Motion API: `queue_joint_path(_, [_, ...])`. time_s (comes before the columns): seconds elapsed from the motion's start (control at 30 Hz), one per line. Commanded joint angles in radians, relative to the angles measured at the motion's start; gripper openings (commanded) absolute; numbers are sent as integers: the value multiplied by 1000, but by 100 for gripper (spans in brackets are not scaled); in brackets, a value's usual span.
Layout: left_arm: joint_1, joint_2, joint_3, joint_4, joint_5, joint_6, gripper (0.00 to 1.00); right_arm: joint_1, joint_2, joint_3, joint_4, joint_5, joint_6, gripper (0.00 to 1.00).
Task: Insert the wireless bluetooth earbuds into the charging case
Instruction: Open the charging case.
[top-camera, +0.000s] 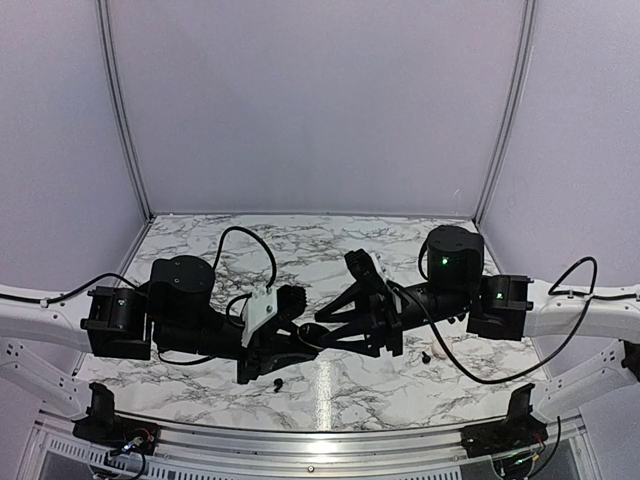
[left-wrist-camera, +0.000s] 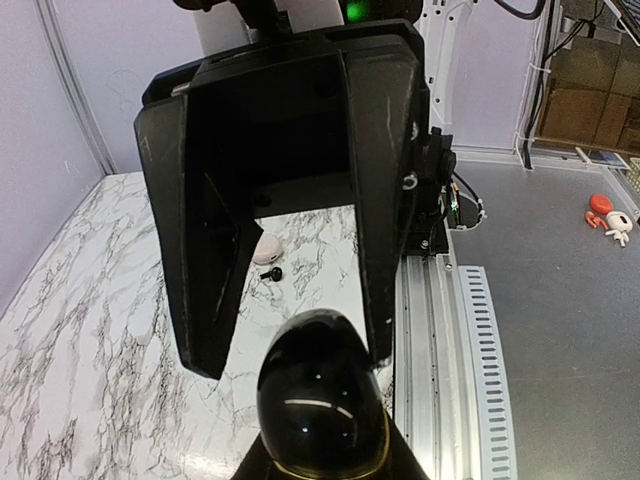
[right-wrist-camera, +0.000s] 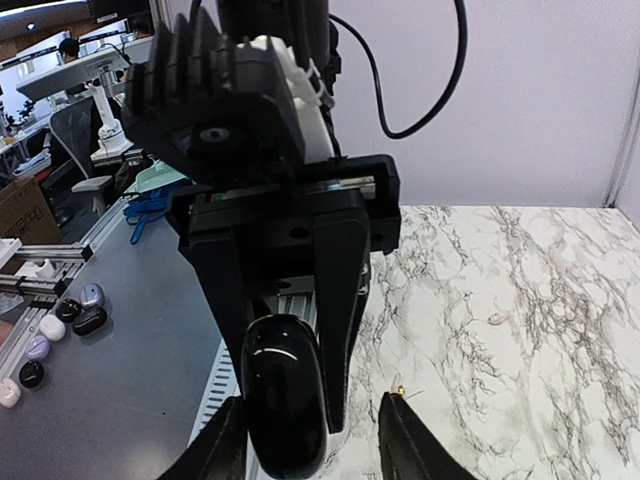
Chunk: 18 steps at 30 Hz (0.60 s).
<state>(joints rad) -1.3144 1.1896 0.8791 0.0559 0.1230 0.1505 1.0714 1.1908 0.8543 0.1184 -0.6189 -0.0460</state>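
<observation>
Earbud (left-wrist-camera: 272, 272), a tiny black stemmed piece, lay on the white marble table (left-wrist-camera: 90, 330) just beside a cream-white pebble-shaped object. We noted the left gripper (right-wrist-camera: 290, 400) clamping a glossy black egg-shaped object (left-wrist-camera: 320, 400), the right gripper (left-wrist-camera: 295, 360) spread wide around it.

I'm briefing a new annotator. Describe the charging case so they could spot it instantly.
In the left wrist view, start at the marble table and look toward the left gripper in front of it. There is the charging case, a glossy black egg. The tiny earbud on the table is also black, but smaller.
</observation>
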Motion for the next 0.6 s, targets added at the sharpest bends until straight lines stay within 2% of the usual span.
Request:
queue_joint_path(0.0, [-5,-31,-10,53,49,25,2,-17,-20,19,10,91,20,47])
queue_joint_path(0.5, [-5,-58,-43,84,25,16,1,-31,-16,23,-14,158,20,49])
queue_joint_path(0.57, [2,-67,-59,97,19,2,1,-31,-36,20,-8,143,18,54])
